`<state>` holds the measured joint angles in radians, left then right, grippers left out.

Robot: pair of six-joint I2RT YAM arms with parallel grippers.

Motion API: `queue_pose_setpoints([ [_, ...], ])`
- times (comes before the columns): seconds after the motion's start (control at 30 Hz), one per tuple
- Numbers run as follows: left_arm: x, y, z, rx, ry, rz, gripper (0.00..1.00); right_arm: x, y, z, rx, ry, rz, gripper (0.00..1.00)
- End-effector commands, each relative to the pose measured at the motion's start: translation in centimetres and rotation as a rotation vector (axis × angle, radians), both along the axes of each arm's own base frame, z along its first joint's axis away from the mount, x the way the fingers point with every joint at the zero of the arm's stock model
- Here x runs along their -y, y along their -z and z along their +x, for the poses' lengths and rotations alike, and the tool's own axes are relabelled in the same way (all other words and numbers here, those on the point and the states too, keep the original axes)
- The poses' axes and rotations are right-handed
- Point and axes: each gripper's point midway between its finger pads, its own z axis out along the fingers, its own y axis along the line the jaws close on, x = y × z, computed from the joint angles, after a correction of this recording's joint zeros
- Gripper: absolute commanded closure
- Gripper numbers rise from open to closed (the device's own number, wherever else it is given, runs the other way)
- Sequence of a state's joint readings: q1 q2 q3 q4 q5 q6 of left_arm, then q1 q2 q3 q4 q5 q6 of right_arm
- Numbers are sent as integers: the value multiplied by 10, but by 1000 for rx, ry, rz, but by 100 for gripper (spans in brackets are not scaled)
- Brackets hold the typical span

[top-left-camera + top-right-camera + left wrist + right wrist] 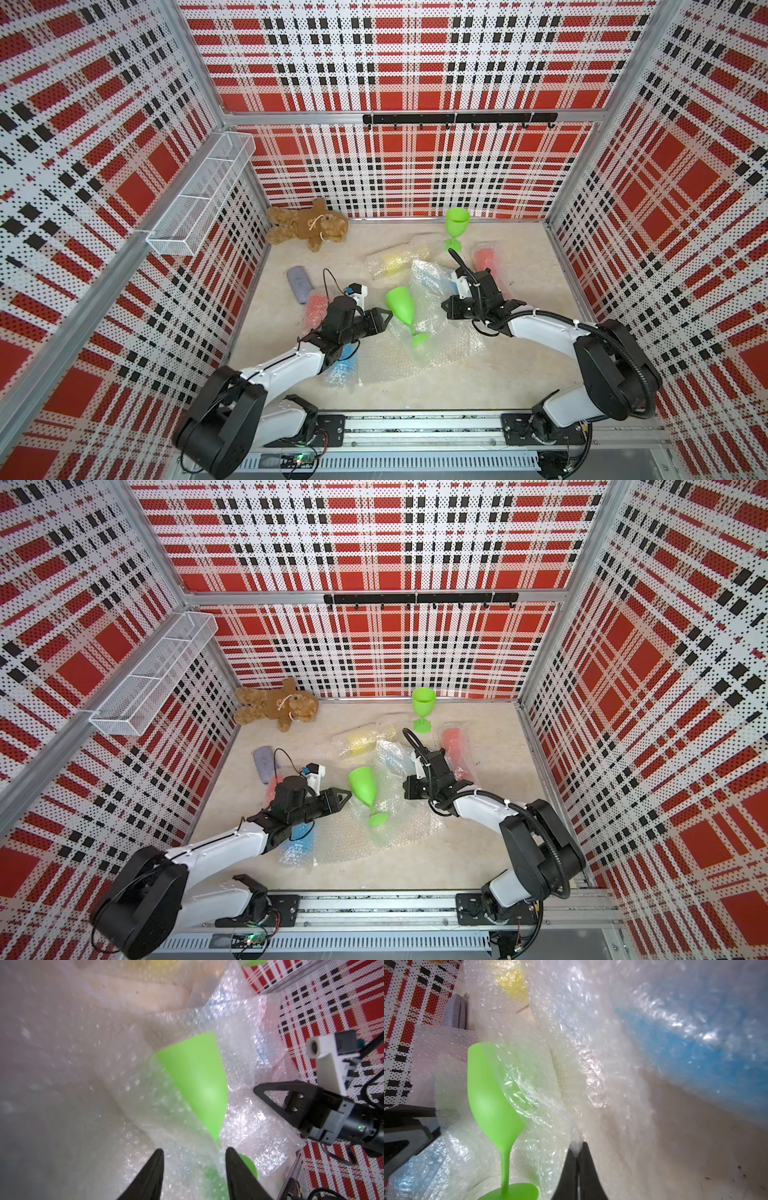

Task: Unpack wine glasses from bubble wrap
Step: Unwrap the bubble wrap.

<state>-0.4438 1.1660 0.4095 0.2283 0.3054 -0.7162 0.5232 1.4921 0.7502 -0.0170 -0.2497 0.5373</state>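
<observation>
- Top views: the green goblet (401, 306) stood tilted, foot down on the spread wrap (440, 349), between both grippers.
- Left wrist view: the left gripper (192, 1152) had its fingers apart, with wrap between them and the goblet stem just beside one finger.
- Right wrist view: the right gripper (577, 1153) had its fingers closed, pinching a fold of wrap.
- A second green goblet (457, 226) stood upright and bare near the back wall (415, 174).
- A yellow goblet (395, 258) lay wrapped beyond the sheet.
</observation>
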Motion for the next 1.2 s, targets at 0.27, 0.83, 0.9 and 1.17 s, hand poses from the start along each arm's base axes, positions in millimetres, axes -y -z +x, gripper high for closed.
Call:
queue_pose_setpoints([
  [0.27, -35, -57, 15, 106, -84, 88, 48, -33, -40, -22, -76, -8, 259, 100],
  [0.83, 40, 15, -47, -89, 207, 155, 75, -11, -19, -30, -96, 85, 211, 100],
  [0.9, 35, 15, -49, -84, 175, 144, 74, -8, -11, -30, -110, 91, 198, 100],
  [1.17, 12, 53, -45, -187, 45, 226, 74, 13, 27, -27, -141, 141, 84, 100],
])
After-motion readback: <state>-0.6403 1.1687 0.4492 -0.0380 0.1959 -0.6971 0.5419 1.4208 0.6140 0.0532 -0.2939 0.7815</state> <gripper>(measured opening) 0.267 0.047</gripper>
